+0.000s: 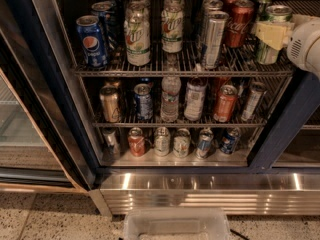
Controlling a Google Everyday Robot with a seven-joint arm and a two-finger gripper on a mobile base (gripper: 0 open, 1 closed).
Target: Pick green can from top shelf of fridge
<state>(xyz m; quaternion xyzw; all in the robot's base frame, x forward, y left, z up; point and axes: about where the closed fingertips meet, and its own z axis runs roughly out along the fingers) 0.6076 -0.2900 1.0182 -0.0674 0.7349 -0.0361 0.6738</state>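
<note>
My claw (272, 34), grip I cannot tell, lies across the green can (278, 15) beside a Coca-Cola can (239, 23), with 2 7UP cans (137, 34) and a Pepsi can (92, 41) beyond.

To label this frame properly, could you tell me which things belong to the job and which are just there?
Part of the job:
green can, right end of the top shelf
gripper, at that can
fridge

Just there:
Pepsi can
7UP cans
tall silver can
Coca-Cola can
water bottle
clear bin on the floor
</note>
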